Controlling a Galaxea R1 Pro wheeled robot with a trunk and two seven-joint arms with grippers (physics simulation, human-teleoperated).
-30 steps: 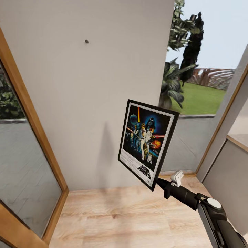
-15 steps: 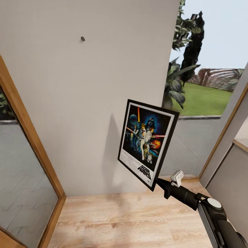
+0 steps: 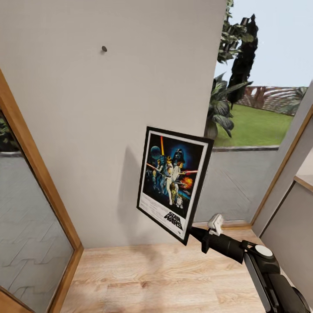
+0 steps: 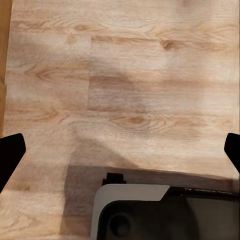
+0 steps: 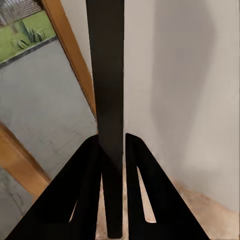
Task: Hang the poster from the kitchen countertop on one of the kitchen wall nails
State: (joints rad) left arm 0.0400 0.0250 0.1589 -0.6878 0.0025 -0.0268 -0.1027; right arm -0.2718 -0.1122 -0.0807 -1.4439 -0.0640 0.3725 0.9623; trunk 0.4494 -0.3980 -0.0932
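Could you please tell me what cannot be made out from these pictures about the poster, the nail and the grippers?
- Poster back and any hanger: head view shows its front, right wrist view its edge.
- Right gripper fingertips: head view, behind the poster's corner.
- Left gripper: fingers cut off by the left wrist view's side edges.
- Nail: too small for detail, head view.

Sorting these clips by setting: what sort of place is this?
Probably a corner of a home interior: a plain grey wall with a wall nail, wood-plank floor, and a wood-framed window onto a garden.
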